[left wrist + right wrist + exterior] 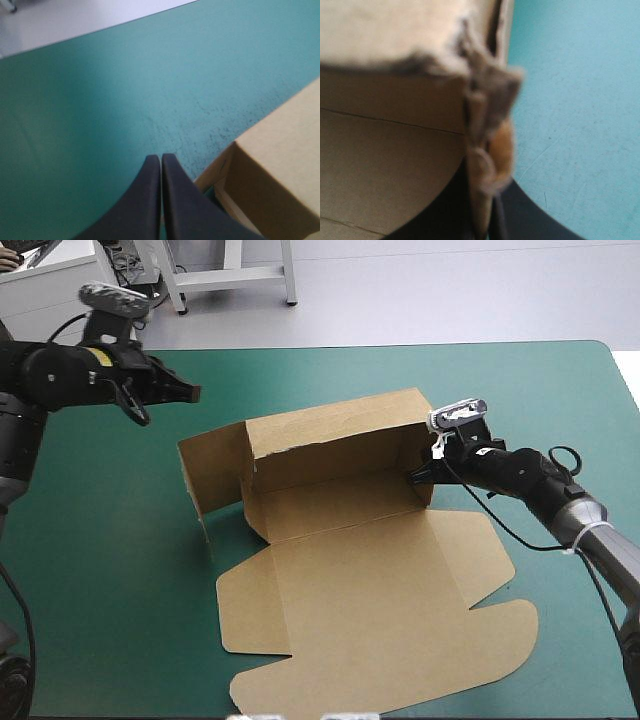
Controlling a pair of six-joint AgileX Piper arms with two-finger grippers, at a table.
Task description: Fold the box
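Near the table centre, box half-formed: back and side walls up, front panels flat. Right gripper pinches right wall; left gripper closed, empty.

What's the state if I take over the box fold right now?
Left gripper: shut, empty, over the teal-green cover off the box's far left corner, not touching it.
Right gripper: shut on the box at the right end of the far wall.
Done: far wall raised, left side flap upright.
To do: near panels lie flat; other walls to raise and tuck.
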